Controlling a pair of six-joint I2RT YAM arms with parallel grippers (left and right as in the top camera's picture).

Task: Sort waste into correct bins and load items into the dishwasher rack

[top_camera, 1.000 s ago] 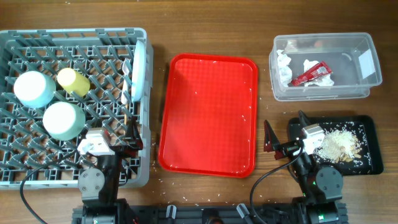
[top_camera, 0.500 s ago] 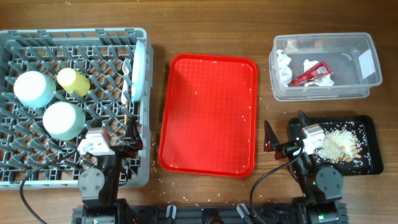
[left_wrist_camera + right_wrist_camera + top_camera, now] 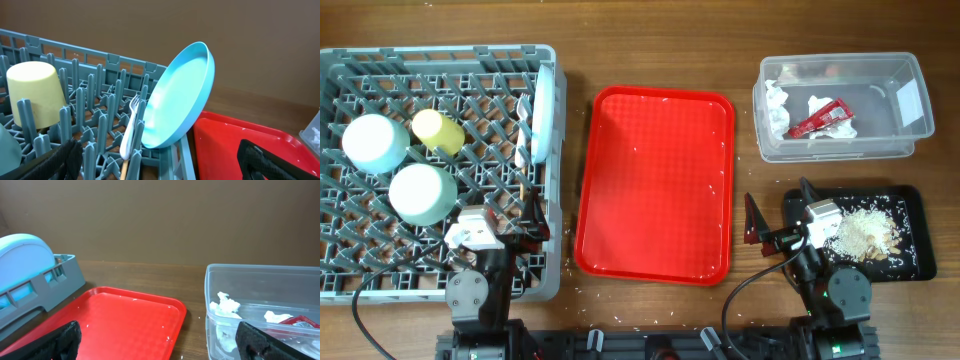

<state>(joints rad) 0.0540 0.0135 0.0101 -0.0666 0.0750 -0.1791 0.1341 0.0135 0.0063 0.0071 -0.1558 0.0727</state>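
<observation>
Left claw [image 3: 533, 220] and right claw [image 3: 778, 212] both spread, empty.

Overhead: plate [image 3: 544, 120], bowls [image 3: 422, 193], cup [image 3: 438, 131], fork [image 3: 526, 112] and chopstick [image 3: 524, 188] in rack [image 3: 350, 62]. Wrapper [image 3: 823, 117] and tissue [image 3: 777, 108] in clear tub [image 3: 912, 72]. Rice [image 3: 863, 233] in black tray [image 3: 912, 200], right claw just beside it. Whitish specks on red tray [image 3: 655, 190].

Left wrist: only here plate visibly leans toward red tray, fork just beside it. A left-arm bump likely tips it.

Right wrist: black tray out of frame, so a finger clipping the rice would go unseen here.
</observation>
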